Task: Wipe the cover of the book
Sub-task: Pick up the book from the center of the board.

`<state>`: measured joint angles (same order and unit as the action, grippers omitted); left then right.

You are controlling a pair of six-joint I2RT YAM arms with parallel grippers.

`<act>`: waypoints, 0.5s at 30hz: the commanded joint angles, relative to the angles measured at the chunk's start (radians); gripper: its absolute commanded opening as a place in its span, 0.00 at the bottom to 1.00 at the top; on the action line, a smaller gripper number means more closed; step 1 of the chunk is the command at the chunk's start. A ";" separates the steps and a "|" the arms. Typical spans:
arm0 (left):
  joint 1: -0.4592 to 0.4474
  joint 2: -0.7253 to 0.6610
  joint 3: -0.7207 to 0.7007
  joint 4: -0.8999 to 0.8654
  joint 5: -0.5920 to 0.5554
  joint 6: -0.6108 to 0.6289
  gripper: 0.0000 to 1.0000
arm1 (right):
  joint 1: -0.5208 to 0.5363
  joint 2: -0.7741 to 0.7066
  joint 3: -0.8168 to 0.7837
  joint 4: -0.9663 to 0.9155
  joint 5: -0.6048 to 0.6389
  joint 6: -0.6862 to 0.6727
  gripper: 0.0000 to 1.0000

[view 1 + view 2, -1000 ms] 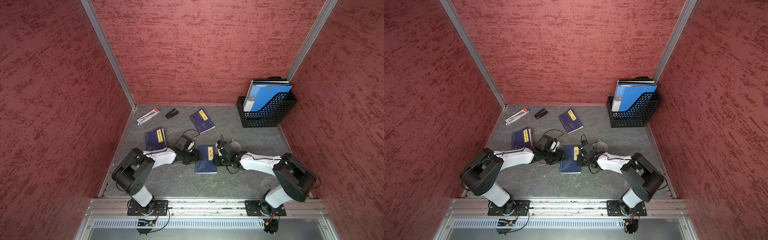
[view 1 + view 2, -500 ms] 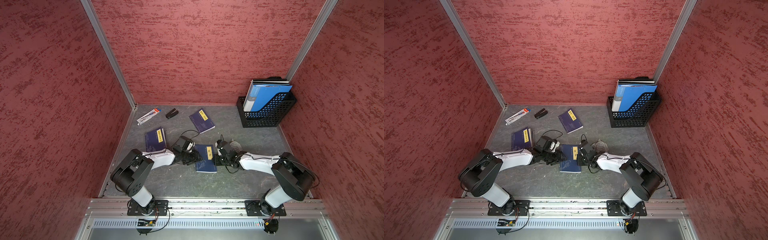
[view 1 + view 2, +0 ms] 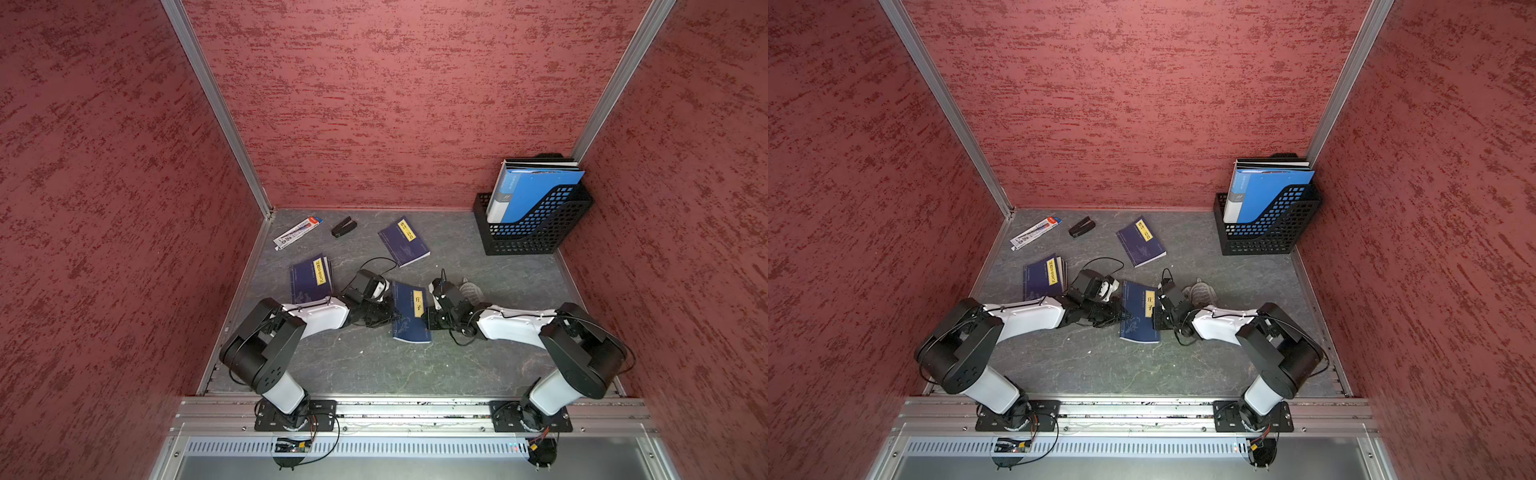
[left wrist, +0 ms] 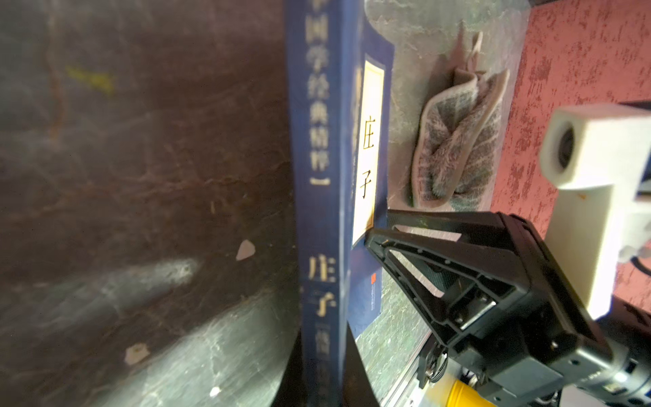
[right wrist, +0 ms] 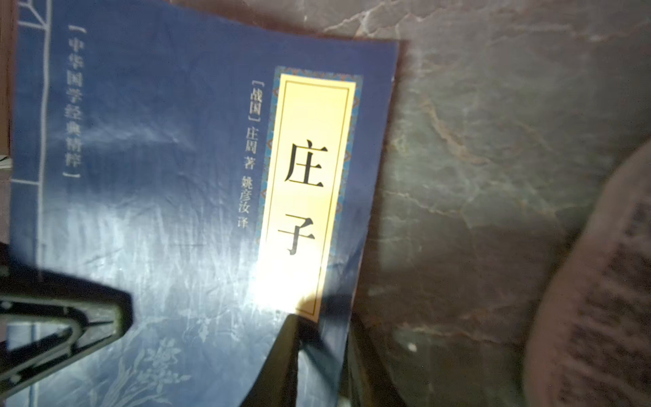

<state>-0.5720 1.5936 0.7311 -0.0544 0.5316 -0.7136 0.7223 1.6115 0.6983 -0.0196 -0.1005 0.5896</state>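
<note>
We note red walls (image 3: 395, 104), rough and streaked like plaster, boxing in a grey table (image 3: 374, 365) with a marbled, veined surface. In the far right corner stands a black file rack (image 3: 536, 243) of perforated mesh, cut low at the front. It holds upright folders (image 3: 536, 195), bright blue in front with paler and darker edges behind. The book (image 3: 409, 318) lies mid-table between the two arms. It is a slim dark-blue paperback with a glossy, scuffed cover, a yellow title strip near its open edge and pale plant drawings. The left gripper (image 3: 1120, 316) is pressed together on the spine side, and in the right wrist view one of its fingers (image 5: 105, 303) lies over the cover. The right gripper (image 4: 376, 228) is opening slightly at the opposite, open edge. A second book (image 3: 311, 278) and a third book (image 3: 404, 242), the same blue with yellow strips, lie flat farther back, well apart. The cloth (image 4: 458, 141), a folded, nubby grey-brown rag with a pale hem, lies on the table just beside the right gripper, off the book. Smallest are a long flat pen pack (image 3: 297, 232) and a stapler-shaped black object (image 3: 343, 227), both near the back wall.
</note>
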 commanded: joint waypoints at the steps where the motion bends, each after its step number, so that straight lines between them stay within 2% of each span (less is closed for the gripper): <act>1: 0.011 -0.048 0.049 -0.031 0.021 0.047 0.00 | 0.016 0.032 0.002 -0.068 0.005 -0.034 0.29; 5: 0.059 -0.123 0.079 -0.173 0.010 0.109 0.00 | 0.014 -0.009 0.079 -0.116 0.074 -0.074 0.43; 8: 0.131 -0.213 0.086 -0.268 0.019 0.146 0.00 | 0.010 -0.041 0.141 -0.140 0.116 -0.111 0.54; 11: 0.232 -0.306 0.093 -0.359 0.052 0.176 0.00 | 0.003 -0.057 0.202 -0.152 0.143 -0.151 0.59; 15: 0.383 -0.392 0.129 -0.490 0.113 0.233 0.00 | -0.009 -0.049 0.258 -0.150 0.145 -0.194 0.61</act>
<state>-0.2543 1.2449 0.8219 -0.4194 0.5804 -0.5545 0.7212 1.5780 0.9230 -0.1509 0.0044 0.4519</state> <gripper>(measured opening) 0.115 0.606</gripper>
